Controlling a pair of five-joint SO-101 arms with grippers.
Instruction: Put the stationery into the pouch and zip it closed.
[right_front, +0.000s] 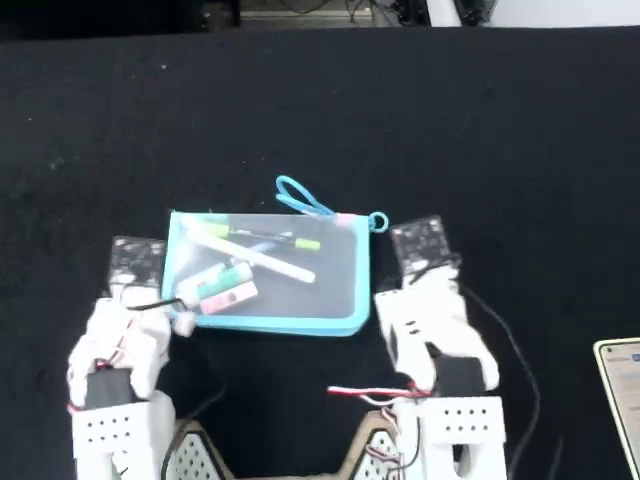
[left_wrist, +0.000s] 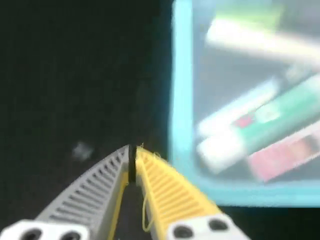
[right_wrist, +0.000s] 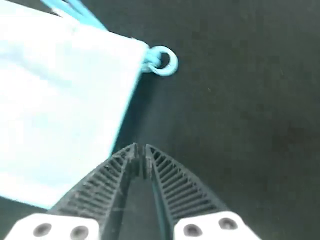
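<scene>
Clear blue-trimmed pouch — stationery inside

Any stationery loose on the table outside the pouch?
No, in the high view the pens and tubes all lie inside the pouch, within its blue border.

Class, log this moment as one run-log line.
pouch: pens inside | left pincer: shut, beside pouch | right pincer: shut, beside pouch, near zip ring
</scene>
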